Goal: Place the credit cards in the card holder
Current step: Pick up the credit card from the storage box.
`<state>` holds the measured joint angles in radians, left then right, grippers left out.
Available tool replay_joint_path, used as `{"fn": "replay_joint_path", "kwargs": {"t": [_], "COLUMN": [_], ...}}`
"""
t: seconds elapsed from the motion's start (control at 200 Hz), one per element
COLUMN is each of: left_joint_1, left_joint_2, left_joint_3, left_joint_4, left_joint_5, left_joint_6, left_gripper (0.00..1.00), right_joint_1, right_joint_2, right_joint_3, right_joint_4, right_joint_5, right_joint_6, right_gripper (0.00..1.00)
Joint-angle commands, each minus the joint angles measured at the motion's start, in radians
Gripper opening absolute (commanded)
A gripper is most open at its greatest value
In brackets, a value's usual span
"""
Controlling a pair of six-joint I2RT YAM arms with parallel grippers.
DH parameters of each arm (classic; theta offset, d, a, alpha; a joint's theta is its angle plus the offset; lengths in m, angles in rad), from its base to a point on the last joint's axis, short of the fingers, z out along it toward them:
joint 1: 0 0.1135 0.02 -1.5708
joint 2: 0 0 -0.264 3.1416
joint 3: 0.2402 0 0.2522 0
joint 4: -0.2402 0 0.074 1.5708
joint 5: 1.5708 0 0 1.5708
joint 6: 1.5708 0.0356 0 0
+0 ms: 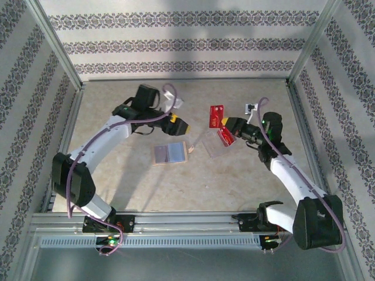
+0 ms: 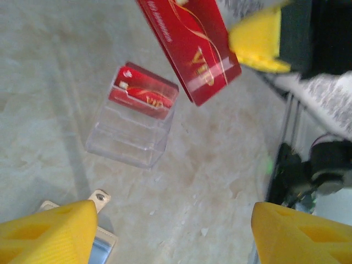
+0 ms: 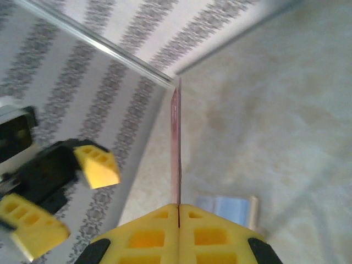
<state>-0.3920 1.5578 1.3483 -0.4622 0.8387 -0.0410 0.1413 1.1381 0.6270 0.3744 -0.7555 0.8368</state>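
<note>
The right gripper (image 3: 179, 212) pinches one red card (image 3: 176, 143) edge-on. The left gripper (image 2: 173, 234) has its jaws spread, the wallet (image 1: 170, 153) lying on the table well below it. Bring the left gripper and the card together in the air, then take the card from the right gripper.

Observe the surface (image 1: 176, 187): a flat, beige, marbled top, bounded at its left, right and far edges by metal frame rails (image 1: 75, 126). You will find two items lying directly on it. The card holder (image 1: 169, 153) lies open and flat near the centre, grey-blue inner pockets facing up, tan border and closing tab on its right side. The clear case (image 1: 212, 146), a stepped transparent plastic stand, sits to the right of the card holder, near it but not touching.
</note>
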Motion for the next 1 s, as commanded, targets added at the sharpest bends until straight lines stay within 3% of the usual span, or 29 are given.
{"fn": "replay_joint_path", "kwargs": {"t": [0.0, 0.11, 0.195, 0.739, 0.849, 0.904, 0.999], "left_joint_1": [0.134, 0.194, 0.199, 0.12, 0.089, 0.08, 0.074], "left_joint_2": [-0.058, -0.078, -0.078, -0.038, -0.024, -0.015, -0.007], "left_joint_3": [-0.14, -0.313, -0.39, -0.401, -0.389, -0.378, -0.376], "left_joint_4": [0.366, 0.884, 1.226, 1.282, 1.283, 1.292, 1.311], "left_joint_5": [0.193, 0.343, 0.379, 0.437, 0.452, 0.455, 0.451], "left_joint_6": [-0.273, -0.599, -0.775, -0.764, -0.767, -0.783, -0.805], "left_gripper": [0.74, 0.75, 0.8, 0.68, 0.61, 0.55, 0.22], "right_joint_1": [0.091, 0.182, 0.229, 0.332, 0.34, 0.342, 0.343], "right_joint_2": [0.01, 0.009, 0.014, 0.101, 0.107, 0.108, 0.101], "right_joint_3": [-0.04, -0.043, -0.041, -0.019, -0.029, -0.032, -0.036], "right_joint_4": [0.379, 0.451, 0.486, 0.595, 0.598, 0.604, 0.6], "right_joint_5": [0.027, 0.092, 0.136, 0.145, 0.159, 0.16, 0.154], "right_joint_6": [0.145, 0.132, 0.123, 0.146, 0.143, 0.142, 0.125], "right_gripper": [0.0, 0.0, 0.0, 0.0, 0.0, 0.0, 0.0]}}
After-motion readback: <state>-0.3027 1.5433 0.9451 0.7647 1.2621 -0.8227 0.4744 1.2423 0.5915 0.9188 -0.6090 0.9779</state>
